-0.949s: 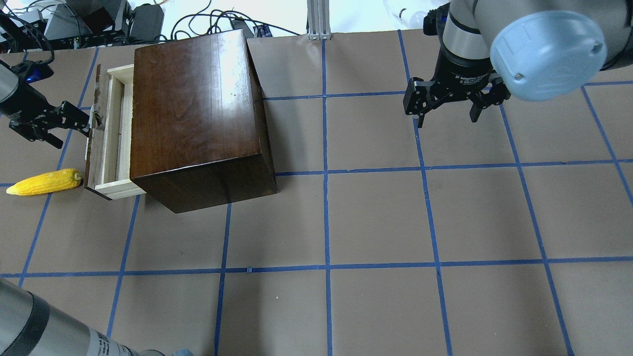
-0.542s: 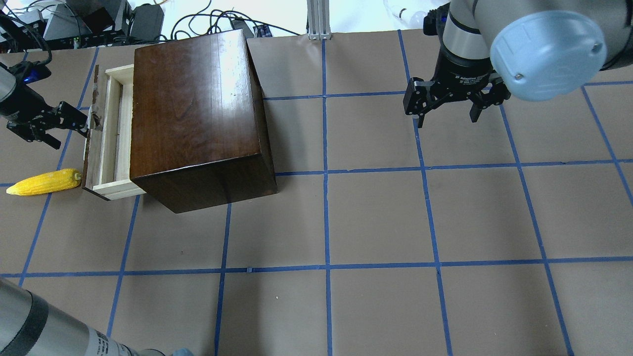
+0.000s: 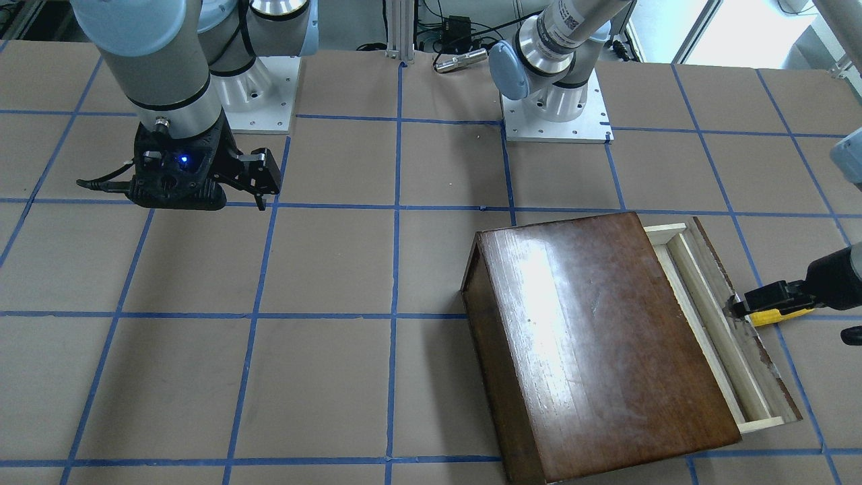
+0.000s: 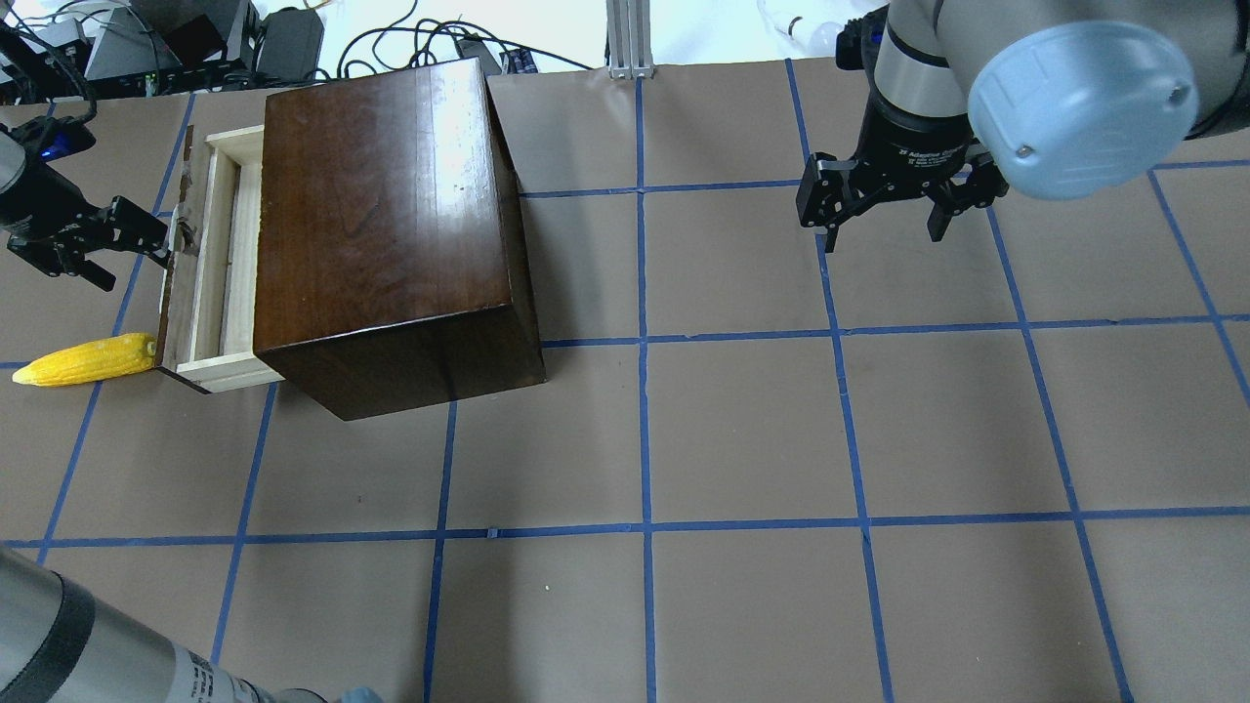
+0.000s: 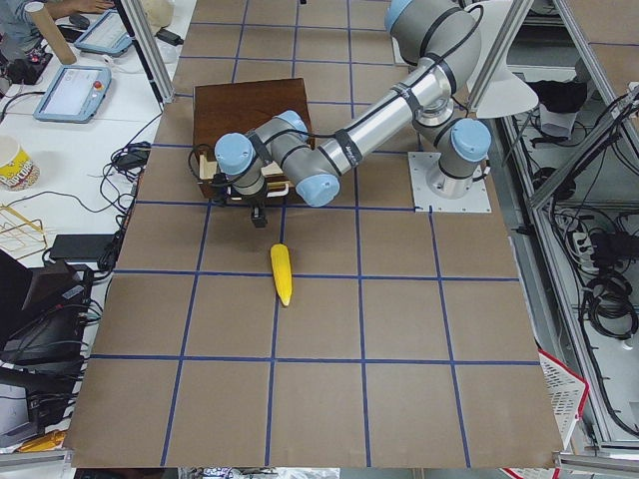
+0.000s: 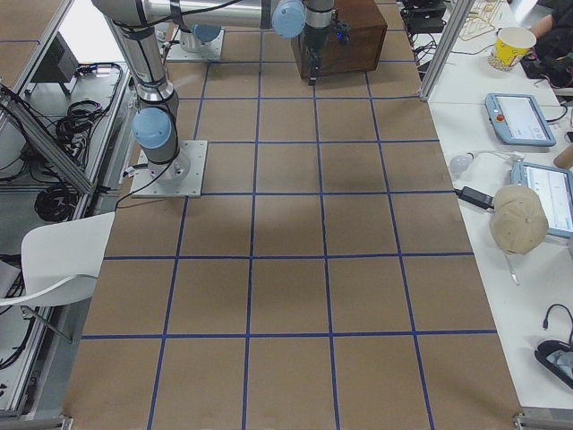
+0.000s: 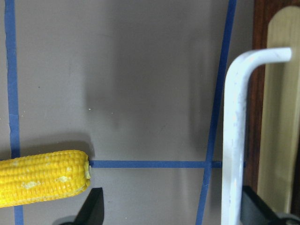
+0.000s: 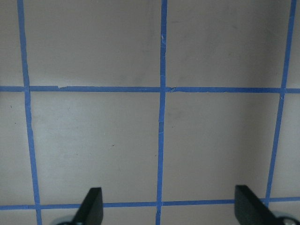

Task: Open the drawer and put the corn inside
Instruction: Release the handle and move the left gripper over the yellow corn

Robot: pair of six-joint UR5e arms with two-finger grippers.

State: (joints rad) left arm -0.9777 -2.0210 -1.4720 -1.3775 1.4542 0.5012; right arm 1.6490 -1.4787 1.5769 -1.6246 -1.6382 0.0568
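Note:
The dark-brown wooden box stands at the table's far left. Its drawer, pale wood with a dark front panel, is pulled partly out to the left; it also shows in the front-facing view. My left gripper is open. One finger sits between the white handle and the front panel. The yellow corn lies on the table beside the drawer's near corner, and the left wrist view shows it. My right gripper is open and empty over bare table at the far right.
Cables and equipment lie beyond the table's back edge. A metal post stands at the back middle. My left arm's upper link crosses the near left corner. Blue tape lines grid the brown tabletop.
The drawer has slid a little further out to the left, and my left gripper has moved left with it. The drawer's front panel is still clear of the corn. The right arm has not moved.

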